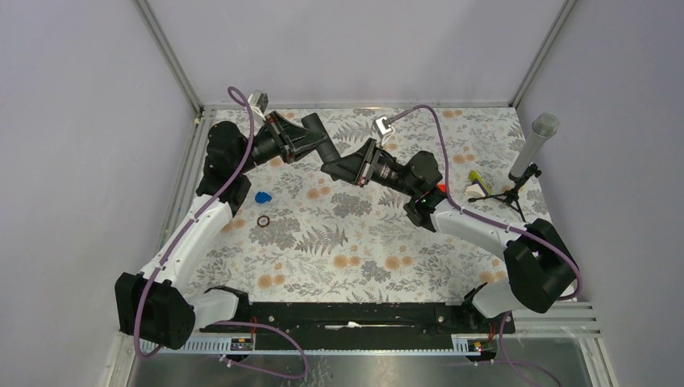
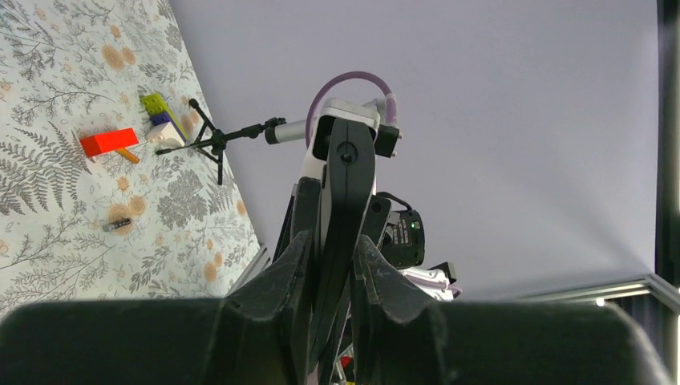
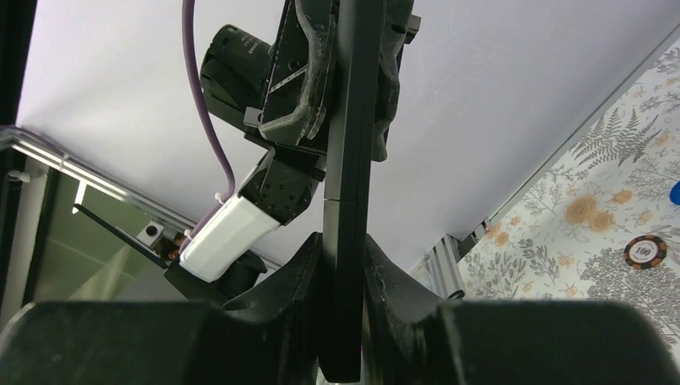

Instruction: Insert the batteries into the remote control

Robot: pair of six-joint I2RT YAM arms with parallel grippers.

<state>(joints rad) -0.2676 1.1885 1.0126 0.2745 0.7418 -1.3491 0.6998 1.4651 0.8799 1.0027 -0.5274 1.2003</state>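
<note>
While it hangs in the air above the far middle of the table (image 1: 363,242), the remote control (image 1: 324,147) is clamped at both ends. The left gripper (image 2: 330,257) is clenched on one end and the right gripper (image 3: 345,265) grasps the other. One battery (image 2: 116,226) lies on the table, apart from the red block (image 2: 108,142).

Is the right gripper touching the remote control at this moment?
Touching. In the right wrist view, both fingers of the right gripper press the remote control, no gap visible.
</note>
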